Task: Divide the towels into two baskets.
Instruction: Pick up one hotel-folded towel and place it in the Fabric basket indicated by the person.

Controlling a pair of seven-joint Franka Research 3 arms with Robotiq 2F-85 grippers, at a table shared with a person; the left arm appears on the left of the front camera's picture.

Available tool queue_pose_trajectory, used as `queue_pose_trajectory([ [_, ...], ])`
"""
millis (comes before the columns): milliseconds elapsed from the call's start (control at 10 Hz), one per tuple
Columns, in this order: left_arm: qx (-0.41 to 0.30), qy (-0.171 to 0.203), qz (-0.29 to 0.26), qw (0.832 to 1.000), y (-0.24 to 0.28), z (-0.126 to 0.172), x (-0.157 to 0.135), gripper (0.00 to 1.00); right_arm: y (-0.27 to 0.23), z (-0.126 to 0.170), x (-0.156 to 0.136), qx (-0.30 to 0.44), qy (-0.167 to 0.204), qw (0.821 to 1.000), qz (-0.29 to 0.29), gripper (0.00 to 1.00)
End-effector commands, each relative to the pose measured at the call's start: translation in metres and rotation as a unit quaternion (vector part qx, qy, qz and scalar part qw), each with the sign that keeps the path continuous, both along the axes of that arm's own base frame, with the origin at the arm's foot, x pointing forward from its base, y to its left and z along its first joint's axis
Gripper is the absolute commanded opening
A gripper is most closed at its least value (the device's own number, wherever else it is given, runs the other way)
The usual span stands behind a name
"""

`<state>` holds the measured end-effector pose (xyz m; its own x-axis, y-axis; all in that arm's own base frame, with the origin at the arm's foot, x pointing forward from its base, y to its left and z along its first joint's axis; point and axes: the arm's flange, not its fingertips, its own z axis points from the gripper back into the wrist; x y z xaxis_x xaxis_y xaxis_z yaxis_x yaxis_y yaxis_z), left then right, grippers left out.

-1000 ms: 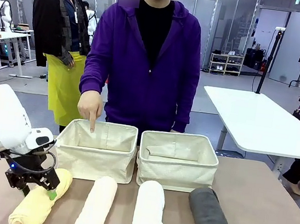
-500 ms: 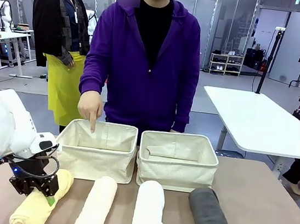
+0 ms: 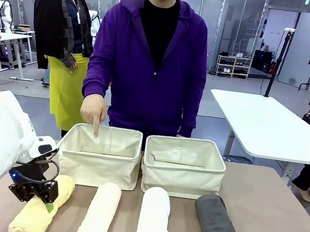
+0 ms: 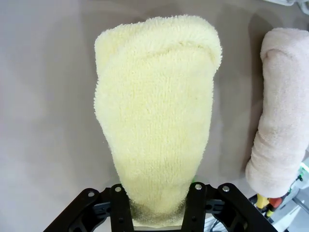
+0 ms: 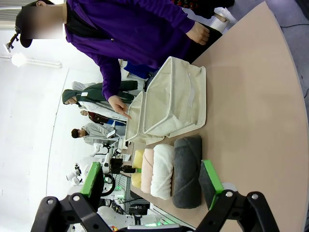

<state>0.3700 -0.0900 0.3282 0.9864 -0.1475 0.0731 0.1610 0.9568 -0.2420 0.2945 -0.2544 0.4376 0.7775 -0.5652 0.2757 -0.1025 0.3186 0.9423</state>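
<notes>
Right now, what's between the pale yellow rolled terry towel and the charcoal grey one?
Front view: a cream rolled towel beside the yellow towel, then a white rolled towel beside the charcoal towel.

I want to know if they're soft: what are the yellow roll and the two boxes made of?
The yellow roll looks like fluffy terry cloth: tiny fuzzy loops cover it. The boxes are probably matte cream canvas: flat, unshiny cloth walls that sag a little.

No print, label, brand or number can be read on anything here.
</notes>
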Motion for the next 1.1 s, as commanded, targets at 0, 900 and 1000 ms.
queue_pose_trajectory([
  [0,0.005,-0.003,-0.002,1.000,-0.001,-0.001,0.001,0.34,0.000,0.003,-0.001,0.002,-0.011,1.000,-0.002,1.00],
  [900,0.079,0.041,-0.274,0.958,-0.053,0.072,-0.010,0.41,0.000,0.003,-0.001,0.002,-0.011,1.000,-0.002,1.00],
  [1000,0.095,0.000,-0.356,0.930,-0.062,0.087,-0.019,0.41,0.000,0.003,-0.001,0.002,-0.011,1.000,-0.002,1.00],
])
